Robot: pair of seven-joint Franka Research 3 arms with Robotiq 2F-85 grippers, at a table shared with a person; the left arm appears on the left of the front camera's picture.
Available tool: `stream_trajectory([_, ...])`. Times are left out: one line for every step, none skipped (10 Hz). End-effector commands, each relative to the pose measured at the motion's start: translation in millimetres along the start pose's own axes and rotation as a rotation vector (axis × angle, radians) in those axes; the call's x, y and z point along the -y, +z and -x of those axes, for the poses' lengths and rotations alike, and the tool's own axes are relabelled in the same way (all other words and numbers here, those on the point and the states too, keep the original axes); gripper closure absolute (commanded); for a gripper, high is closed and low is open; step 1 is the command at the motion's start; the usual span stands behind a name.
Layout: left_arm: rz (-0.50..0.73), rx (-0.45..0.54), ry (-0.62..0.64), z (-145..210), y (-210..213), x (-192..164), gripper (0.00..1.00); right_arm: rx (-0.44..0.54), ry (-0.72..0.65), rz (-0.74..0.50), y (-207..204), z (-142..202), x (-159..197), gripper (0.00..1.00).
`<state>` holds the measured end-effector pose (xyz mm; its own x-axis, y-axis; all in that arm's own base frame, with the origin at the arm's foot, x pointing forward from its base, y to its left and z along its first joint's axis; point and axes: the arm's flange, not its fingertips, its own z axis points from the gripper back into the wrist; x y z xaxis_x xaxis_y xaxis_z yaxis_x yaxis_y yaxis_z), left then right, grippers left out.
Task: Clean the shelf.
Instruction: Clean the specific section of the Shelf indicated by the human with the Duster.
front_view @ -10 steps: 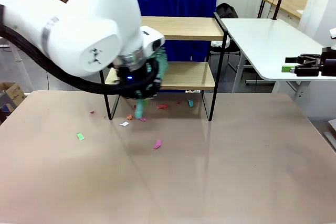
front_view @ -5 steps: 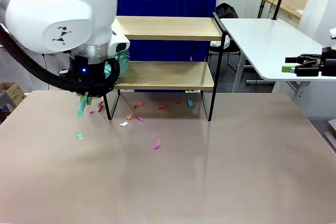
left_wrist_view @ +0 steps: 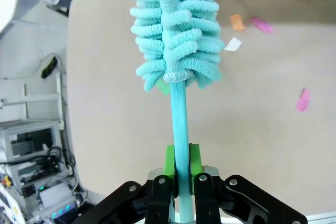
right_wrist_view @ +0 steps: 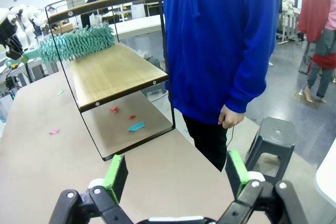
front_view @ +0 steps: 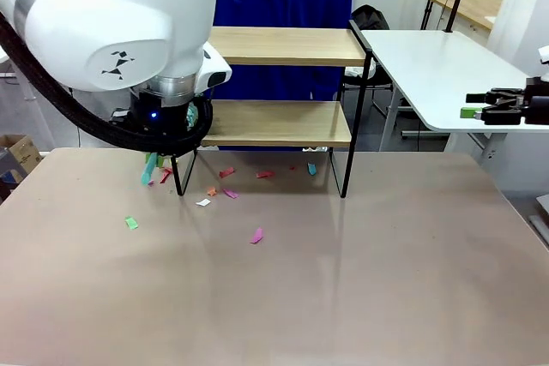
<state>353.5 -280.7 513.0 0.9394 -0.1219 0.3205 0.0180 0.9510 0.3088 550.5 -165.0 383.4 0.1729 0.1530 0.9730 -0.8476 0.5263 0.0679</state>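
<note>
The shelf (front_view: 279,122) stands at the far side of the bench (front_view: 360,280), approx. in the middle, w/ two light wood boards in a thin black frame. The left fingers (left_wrist_view: 181,167) are closed tight on the thin handle of a teal duster (left_wrist_view: 176,30). In the right wrist view its fluffy head is over the end of the lower board on the robot's left; if it touches the wood, I cannot tell. Small paper bits (front_view: 256,235) in pink, red, green and white lie on the bench under and in front of the shelf. The right fingers (right_wrist_view: 177,174) are spread wide and hold nothing, well apart from the shelf at the right. A person (right_wrist_view: 220,40) in a blue hoodie stands just behind the shelf.
</note>
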Motion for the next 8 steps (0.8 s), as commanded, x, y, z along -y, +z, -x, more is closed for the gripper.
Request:
stream_trajectory([0.145, 0.107, -0.087, 9.9, 31.6, -7.2, 0.87, 0.003, 0.005, -0.001, -1.2, -3.0, -0.8, 0.00])
stream_trajectory([0.219, 0.161, -0.130, 15.2, 49.7, -12.6, 0.87, 0.003, 0.005, -0.001, -1.2, -3.0, -0.8, 0.00])
stream_trajectory([0.268, 0.201, -0.165, 20.9, 62.3, -17.2, 0.87, 0.003, 0.005, -0.001, -1.2, -3.0, -0.8, 0.00])
stream_trajectory([0.332, 0.228, -0.255, 26.0, 74.7, -24.3, 0.87, 0.003, 0.005, -0.001, -1.2, -3.0, -0.8, 0.00])
stream_trajectory([0.345, 0.202, -0.366, 32.0, 80.7, -32.8, 0.87, 0.003, 0.005, -0.001, -1.2, -3.0, -0.8, 0.00])
stream_trajectory([0.421, 0.181, -0.507, 38.3, 84.9, -46.2, 0.87, 0.003, 0.005, -0.001, -1.2, -3.0, -0.8, 0.00])
stream_trajectory([0.485, 0.167, -0.641, 45.2, 86.9, -62.3, 0.87, 0.003, 0.005, -0.001, -1.2, -3.0, -0.8, 0.00])
stream_trajectory([0.550, 0.166, -0.796, 52.4, 86.3, -81.5, 0.87, 0.003, 0.005, -0.001, -1.2, -3.0, -0.8, 0.00])
